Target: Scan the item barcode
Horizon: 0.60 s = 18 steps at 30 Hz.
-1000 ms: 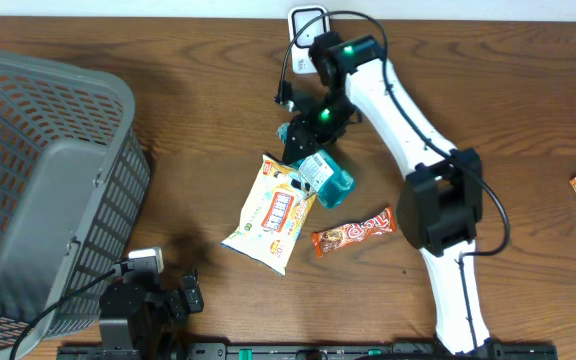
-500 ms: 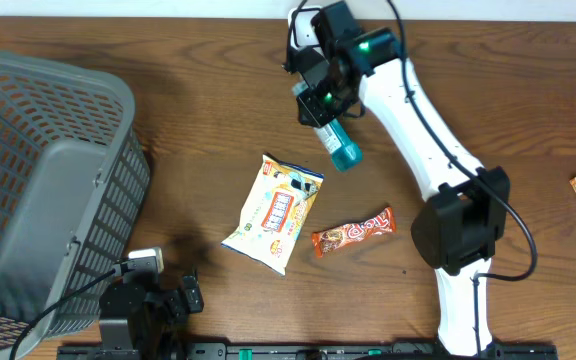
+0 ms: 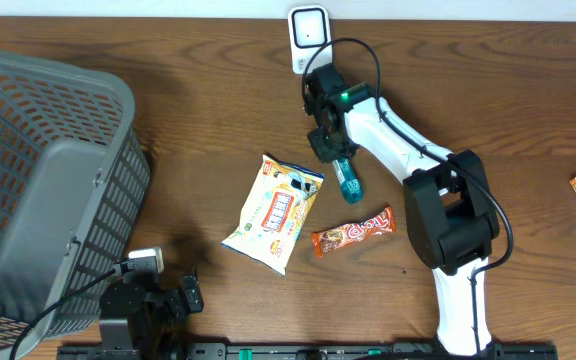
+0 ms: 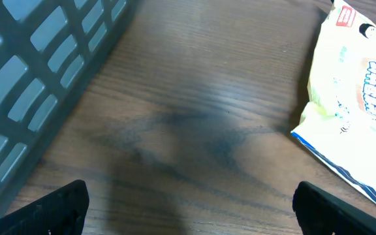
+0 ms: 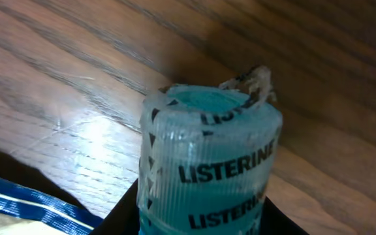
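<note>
Listerine bottle [image 3: 346, 178] is clamped in my right jaws, which are closed partway around its body, with the sealed cap [image 5: 211, 163] sticking out past them over the wooden worktop [image 3: 198, 110]. The bottle is down at the worktop between the white scanner [image 3: 308, 25] at the far edge and the snack bag [image 3: 273, 212], near the bag's top corner. My left jaws stand wide open with nothing in them, low beside the grey basket [image 3: 38, 190].
</note>
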Motion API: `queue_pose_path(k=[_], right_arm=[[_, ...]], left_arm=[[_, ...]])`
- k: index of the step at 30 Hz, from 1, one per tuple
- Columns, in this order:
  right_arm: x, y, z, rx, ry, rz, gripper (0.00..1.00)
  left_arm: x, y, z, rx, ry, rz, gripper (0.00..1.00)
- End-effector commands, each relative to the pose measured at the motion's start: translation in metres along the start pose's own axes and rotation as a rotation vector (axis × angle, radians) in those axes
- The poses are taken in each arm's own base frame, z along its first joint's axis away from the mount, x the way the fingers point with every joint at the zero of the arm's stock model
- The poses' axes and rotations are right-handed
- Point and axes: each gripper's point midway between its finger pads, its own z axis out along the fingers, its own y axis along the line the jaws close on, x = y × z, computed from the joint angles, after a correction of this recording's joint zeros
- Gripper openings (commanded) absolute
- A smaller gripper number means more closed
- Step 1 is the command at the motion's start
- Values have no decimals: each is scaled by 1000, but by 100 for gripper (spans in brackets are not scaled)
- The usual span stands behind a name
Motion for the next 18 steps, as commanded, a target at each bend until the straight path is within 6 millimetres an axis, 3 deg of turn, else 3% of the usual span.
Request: queue_pose_path(k=[1,6,12,15,18], right_arm=[[-4,-2,-8,24,-23,27,15],[-9,-1,-12,20,-36,50,38],[-20,-2,-35,19,-43,51,46],[-22,-1,-45,11,-41,51,58],[-28,-1,-59,9,-49,55,63]], left_arm=[[1,1,-2,-5,0,-2,100],[1,1,-2,-5,0,-2,100],[1,1,-2,-5,0,-2,100],[1,1,-2,-5,0,-2,100],[1,1,-2,-5,0,-2,100]])
